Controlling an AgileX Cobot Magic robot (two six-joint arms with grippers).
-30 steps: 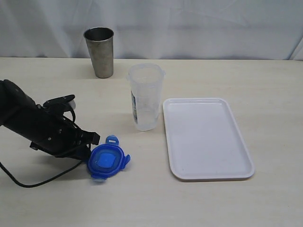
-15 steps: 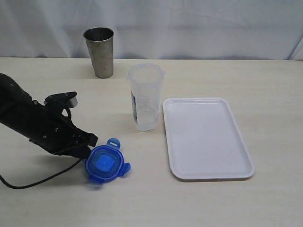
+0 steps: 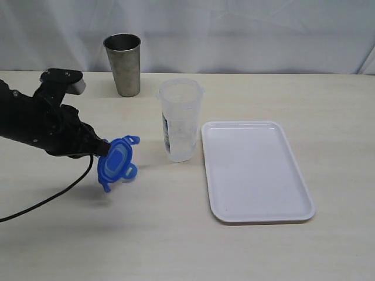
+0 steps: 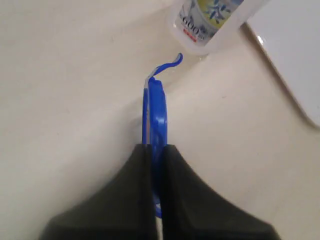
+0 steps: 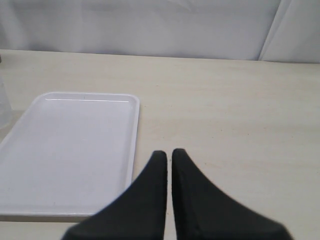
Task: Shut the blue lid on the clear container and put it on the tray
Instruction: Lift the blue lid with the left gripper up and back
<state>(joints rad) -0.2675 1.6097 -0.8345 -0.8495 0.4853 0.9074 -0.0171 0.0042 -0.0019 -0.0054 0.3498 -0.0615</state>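
Jaws of left gripper (image 3: pixel 98 148) clamped tight on edge of blue lid (image 3: pixel 116 163), lid tilted steeply, raised off table (image 3: pixel 328 117), near and left of clear container (image 3: pixel 180 120), tray (image 3: pixel 255 170) just right of container, right gripper (image 5: pixel 169 152) pressed together, holding nothing

Bulky matte-black left arm (image 3: pixel 35 126); tapered black left end effector (image 4: pixel 156 147); thin black cable (image 3: pixel 53 199).
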